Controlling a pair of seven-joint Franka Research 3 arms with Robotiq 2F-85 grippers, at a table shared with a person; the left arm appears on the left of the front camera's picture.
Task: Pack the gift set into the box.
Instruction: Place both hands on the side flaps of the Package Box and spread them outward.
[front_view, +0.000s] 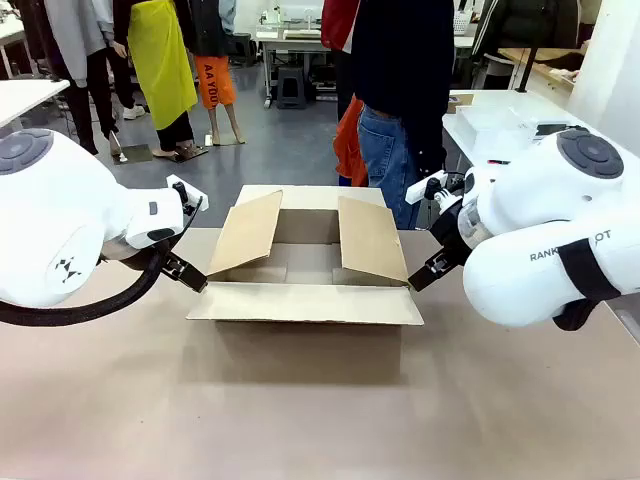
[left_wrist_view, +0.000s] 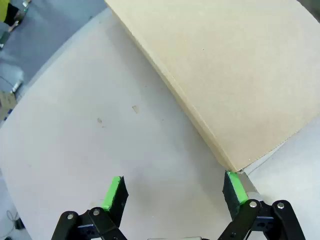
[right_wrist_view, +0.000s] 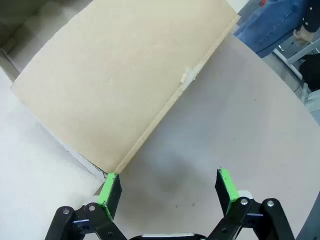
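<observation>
The box (front_view: 305, 300) sits at the middle of the bench (front_view: 300, 430), open, with its near flap folded flat toward the robot and its two side flaps leaning up and inward. The left pincer (left_wrist_view: 175, 189) is released, jaws spread wide, just beside the near flap's left corner. The right pincer (right_wrist_view: 167, 186) is likewise released, jaws apart, beside the right corner. A person (front_view: 400, 110) stands at the far side.

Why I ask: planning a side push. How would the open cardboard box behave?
The cardboard box seems empty and thin-walled, so probably light; being wide and shallow, it would likely slide on the smooth table rather than tip. Its raised side flaps would probably bend if pushed.
</observation>
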